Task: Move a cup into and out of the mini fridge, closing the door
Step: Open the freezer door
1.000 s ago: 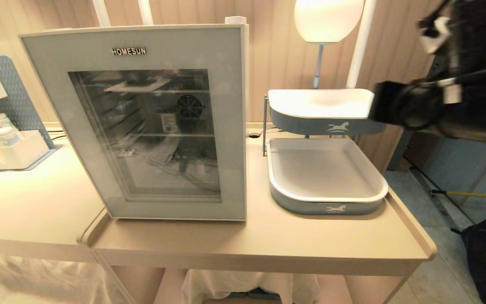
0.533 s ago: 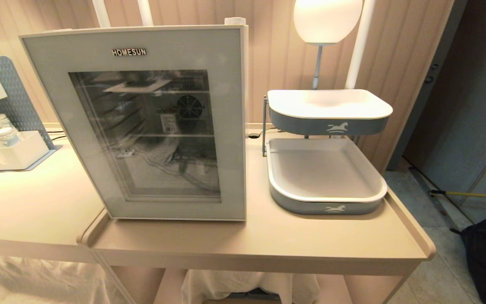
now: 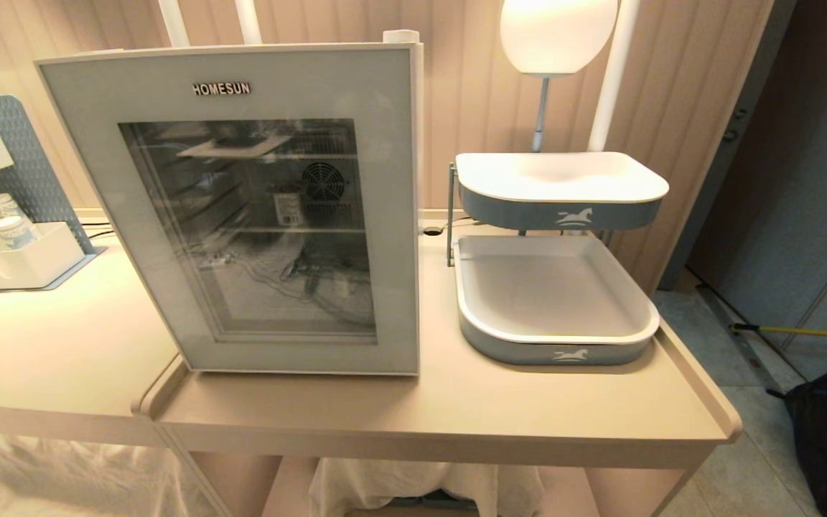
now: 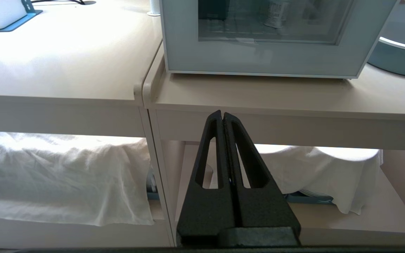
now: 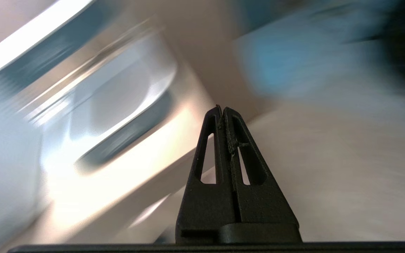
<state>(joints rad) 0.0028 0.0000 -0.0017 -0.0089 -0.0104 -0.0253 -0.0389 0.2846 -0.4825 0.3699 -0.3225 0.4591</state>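
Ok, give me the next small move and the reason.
Probably none beyond parking the right claw: the door sits shut on the mini fridge, both tray tiers look empty, and both claws are shut on nothing.

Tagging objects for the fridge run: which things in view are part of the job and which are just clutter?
Job:
- mini fridge, standing on the table
- door, shut
- left gripper, shut, empty, low before the table edge
- right gripper, shut, empty

Clutter:
- two-tier tray stand, both trays bare
- lamp
- white organiser with cups
- pegboard
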